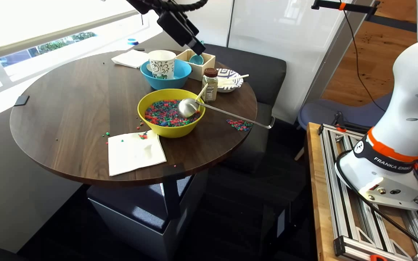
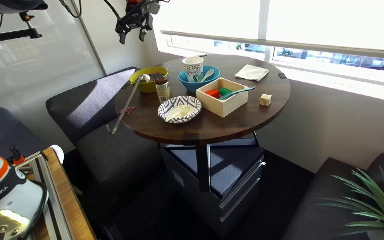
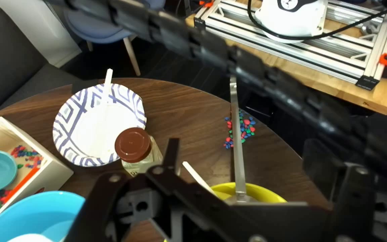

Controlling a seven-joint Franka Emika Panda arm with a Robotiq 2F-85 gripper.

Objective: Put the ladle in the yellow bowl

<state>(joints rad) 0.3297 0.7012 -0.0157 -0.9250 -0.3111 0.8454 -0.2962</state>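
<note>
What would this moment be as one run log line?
ladle: scoop inside yellow bowl, handle over rim | pincer: open, empty, clear of ladle | task: looks done

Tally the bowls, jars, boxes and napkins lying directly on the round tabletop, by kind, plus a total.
Bowls: 3 (wide round yellow bowl, round light-blue bowl, white-and-purple patterned paper bowl)
Jars: 1 (clear jar with brown lid)
Boxes: 1 (open pale wooden box)
Napkins: 2 (square white napkin near the yellow bowl, second white napkin near the light-blue bowl)
Total: 7
</note>
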